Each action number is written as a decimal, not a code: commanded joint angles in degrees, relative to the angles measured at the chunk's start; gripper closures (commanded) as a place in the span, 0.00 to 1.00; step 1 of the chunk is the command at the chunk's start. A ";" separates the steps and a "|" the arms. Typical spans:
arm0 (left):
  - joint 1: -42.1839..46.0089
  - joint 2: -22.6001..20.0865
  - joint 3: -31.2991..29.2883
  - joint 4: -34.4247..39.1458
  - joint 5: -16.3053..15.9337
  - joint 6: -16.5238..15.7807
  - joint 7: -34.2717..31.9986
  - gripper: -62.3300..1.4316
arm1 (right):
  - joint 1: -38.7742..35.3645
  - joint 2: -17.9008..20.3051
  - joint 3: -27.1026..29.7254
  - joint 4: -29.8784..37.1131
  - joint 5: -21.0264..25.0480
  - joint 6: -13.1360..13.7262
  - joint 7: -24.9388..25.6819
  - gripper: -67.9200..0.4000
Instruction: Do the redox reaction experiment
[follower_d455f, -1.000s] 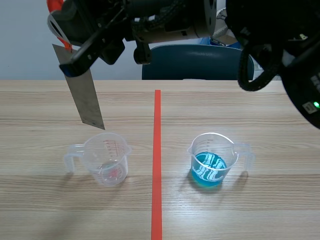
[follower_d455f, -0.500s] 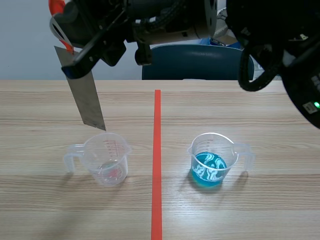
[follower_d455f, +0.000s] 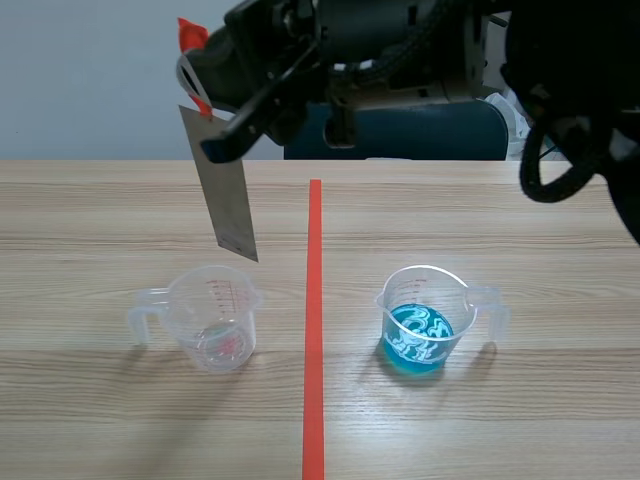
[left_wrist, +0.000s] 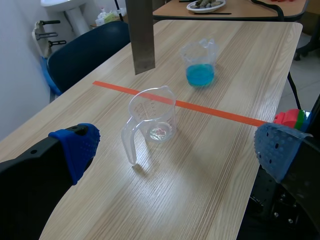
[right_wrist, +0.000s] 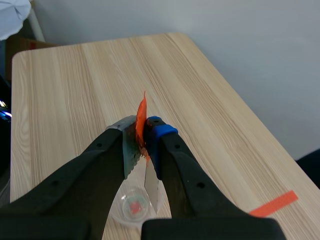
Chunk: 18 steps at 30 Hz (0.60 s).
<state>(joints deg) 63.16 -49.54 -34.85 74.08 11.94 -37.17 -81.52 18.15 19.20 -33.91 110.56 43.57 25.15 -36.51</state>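
A grey metal strip (follower_d455f: 228, 200) with an orange-red tag (follower_d455f: 190, 38) on top hangs upright above the table, and my right gripper (follower_d455f: 205, 110) is shut on its upper end. Its lower tip hovers just above and behind the right rim of an empty clear measuring cup (follower_d455f: 212, 320). A second clear cup (follower_d455f: 423, 322) holding blue liquid stands right of the tape line. The right wrist view shows the right gripper (right_wrist: 141, 132) clamping the strip (right_wrist: 151, 187) over the empty cup (right_wrist: 132, 205). My left gripper (left_wrist: 177, 147) stands open, well short of the empty cup (left_wrist: 151, 120).
An orange-red tape line (follower_d455f: 314, 320) runs down the table between the two cups. A blue chair (follower_d455f: 400, 130) stands behind the far edge. Stacked coloured items (left_wrist: 290, 119) sit off the table's edge beside my left gripper.
My right arm has carried the metal strip rightward, from above the empty cup's left side to above its right rim. The cups have not moved.
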 joint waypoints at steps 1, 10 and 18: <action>-0.17 0.13 -0.11 0.48 -0.15 -0.04 -1.01 0.00 | 0.02 2.01 1.62 1.97 0.68 0.20 0.85 0.98; -0.17 0.13 -0.11 0.48 -0.15 -0.04 -1.01 0.00 | -6.99 11.54 10.60 8.15 5.35 3.02 3.39 0.98; -0.17 0.13 -0.11 0.48 -0.15 0.00 -1.01 0.00 | -16.09 21.51 20.76 14.05 8.50 4.94 8.00 0.98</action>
<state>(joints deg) 63.16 -49.54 -34.85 74.08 12.38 -37.17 -81.52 2.07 39.90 -13.91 124.22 51.53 30.09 -29.71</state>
